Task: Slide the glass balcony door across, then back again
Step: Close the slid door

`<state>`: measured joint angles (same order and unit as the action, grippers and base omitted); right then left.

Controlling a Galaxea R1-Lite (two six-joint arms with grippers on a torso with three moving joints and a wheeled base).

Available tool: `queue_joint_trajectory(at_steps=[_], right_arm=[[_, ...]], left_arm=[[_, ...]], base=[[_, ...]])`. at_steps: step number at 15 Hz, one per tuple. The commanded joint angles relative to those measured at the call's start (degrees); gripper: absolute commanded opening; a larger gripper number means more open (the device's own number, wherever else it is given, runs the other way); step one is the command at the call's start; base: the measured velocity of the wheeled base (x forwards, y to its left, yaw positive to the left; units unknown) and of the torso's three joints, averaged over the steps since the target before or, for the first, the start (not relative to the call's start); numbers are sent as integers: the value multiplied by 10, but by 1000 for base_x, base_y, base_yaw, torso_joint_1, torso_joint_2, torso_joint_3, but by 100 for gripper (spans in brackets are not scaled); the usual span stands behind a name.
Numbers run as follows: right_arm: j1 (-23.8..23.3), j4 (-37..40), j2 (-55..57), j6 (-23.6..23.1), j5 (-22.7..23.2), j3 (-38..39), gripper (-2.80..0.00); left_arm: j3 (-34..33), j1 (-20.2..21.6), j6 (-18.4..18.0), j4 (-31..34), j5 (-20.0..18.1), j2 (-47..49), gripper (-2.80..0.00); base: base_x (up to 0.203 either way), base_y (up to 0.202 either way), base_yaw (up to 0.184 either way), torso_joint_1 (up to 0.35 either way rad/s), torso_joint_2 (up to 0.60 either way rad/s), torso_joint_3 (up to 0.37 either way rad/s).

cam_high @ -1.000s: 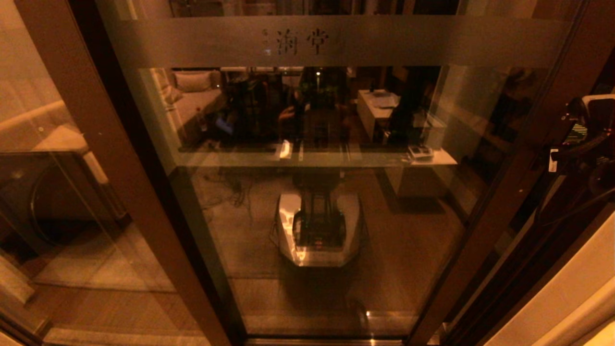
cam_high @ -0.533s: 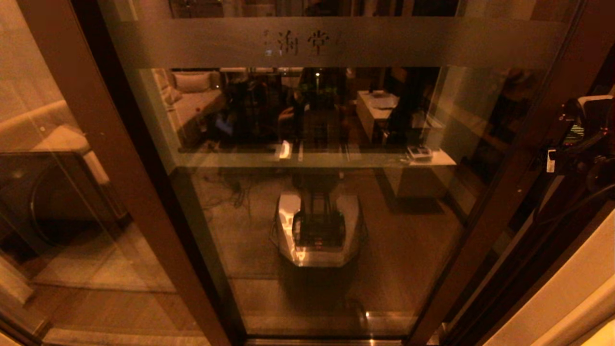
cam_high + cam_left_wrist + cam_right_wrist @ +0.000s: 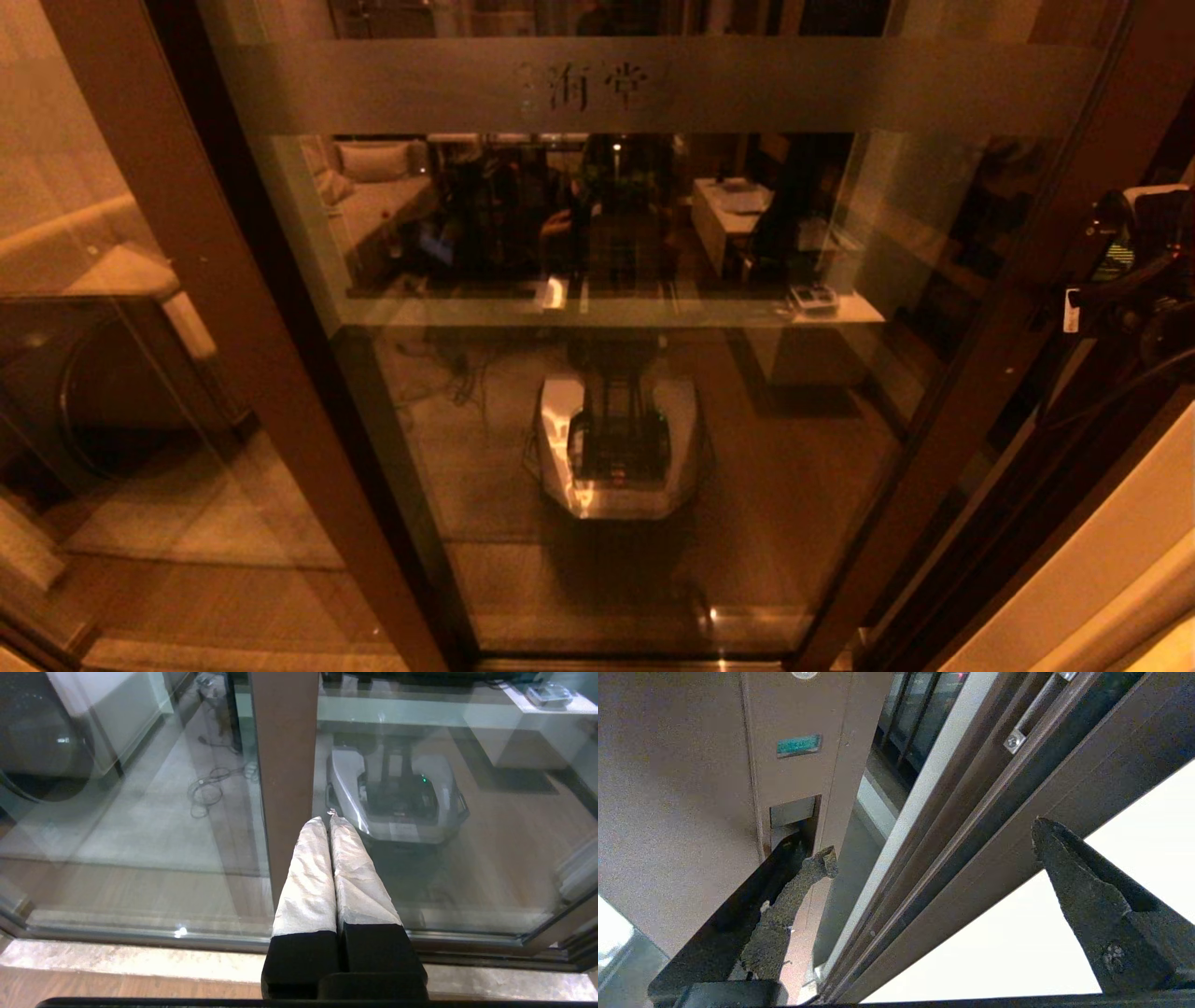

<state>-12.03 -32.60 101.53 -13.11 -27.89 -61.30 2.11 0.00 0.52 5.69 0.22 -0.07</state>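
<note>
1. Filling most of the head view is the glass balcony door [image 3: 635,373], a tall clear pane in a dark brown frame, with the frosted band [image 3: 653,86] and its faint characters running across near the top.
2. The door's right stile [image 3: 990,355] slants down the right side of the head view, and the right arm is right beside it at the far right edge.
3. Right gripper [image 3: 931,844] is spread wide open. One finger [image 3: 803,868] has its tip poked into the recessed handle slot [image 3: 791,812] in the brown stile; the other finger [image 3: 1087,882] hangs well apart over the track rails [image 3: 971,807] and the pale wall.
4. Left gripper [image 3: 329,821] is down low with its two wrapped fingers pressed together, nothing between them. The tips sit just in front of a brown vertical frame post [image 3: 285,765], close to the glass.
5. The pane mirrors the robot's own white base [image 3: 621,448] and a room with a sofa behind.
</note>
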Motion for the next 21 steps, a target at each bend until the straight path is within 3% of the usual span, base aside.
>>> queue_joint_trajectory(at_steps=[1, 6, 12, 21], right_arm=[[-9, -10, 11, 0, -4, -8, 0], [-11, -9, 5, -5, -2, -3, 0], [-9, 16, -63, -12, 33, 26, 0], [-12, 48, -119, -44, 31, 41, 0]], left_arm=[[0, 0, 0, 0, 0, 0, -280], [0, 0, 0, 0, 0, 0, -280], [0, 0, 0, 0, 0, 0, -280], [0, 0, 0, 0, 0, 0, -280]], base=[[0, 0, 0, 0, 0, 0], [0, 0, 0, 0, 0, 0], [0, 0, 0, 0, 0, 0], [0, 0, 0, 0, 0, 0]])
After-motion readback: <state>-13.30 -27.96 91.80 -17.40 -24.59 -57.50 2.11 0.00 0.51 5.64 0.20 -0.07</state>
